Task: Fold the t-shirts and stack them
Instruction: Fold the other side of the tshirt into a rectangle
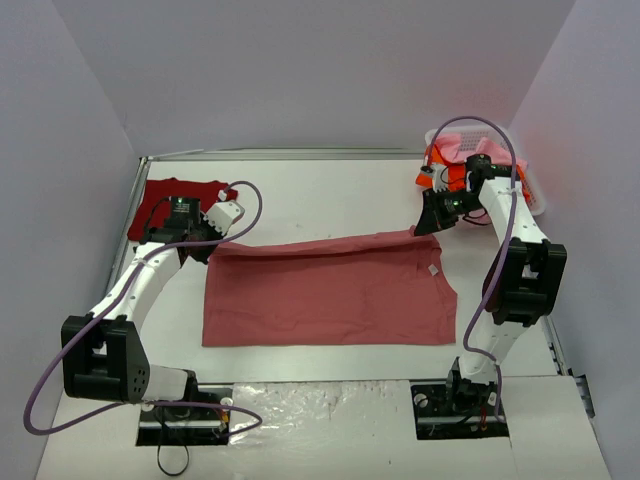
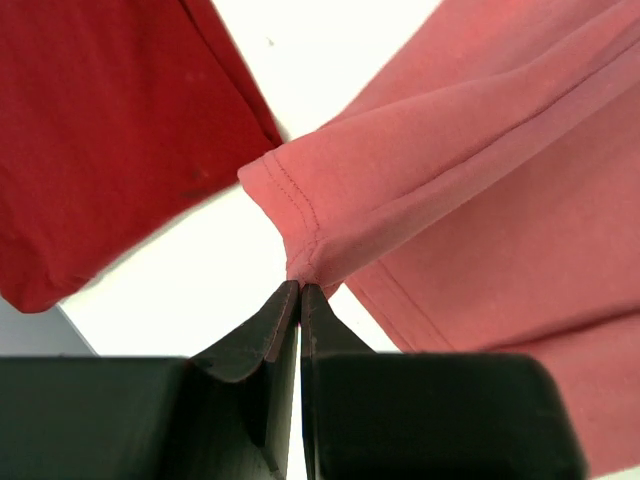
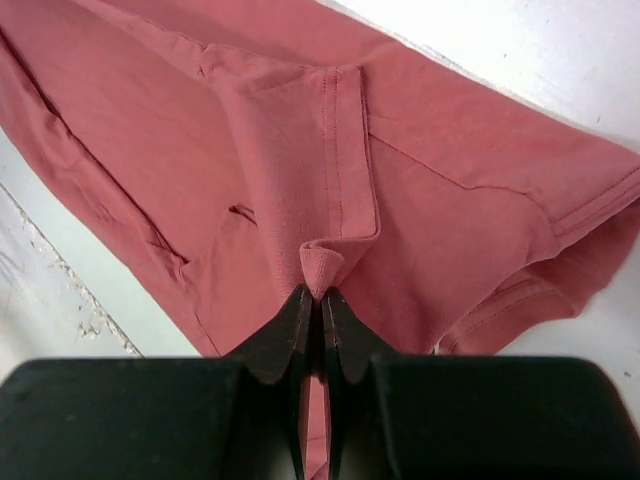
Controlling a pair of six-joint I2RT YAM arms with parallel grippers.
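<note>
Item: rose-red t-shirt [image 1: 330, 290], flat on the table [image 1: 330, 190].
We hold its far corners, left jaws and right jaws each pinched tight on cloth, likely to draw the edge taut for folding.

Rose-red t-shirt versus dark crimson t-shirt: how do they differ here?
The rose-red t-shirt is paler; the dark crimson t-shirt is deeper red. The rose-red t-shirt lies spread across the middle of the table; the dark crimson t-shirt sits compact at the far left corner. The left fingers and right fingers pinch the rose-red t-shirt's far corners; neither holds the dark crimson t-shirt. Both are plain cloth on the table.
</note>
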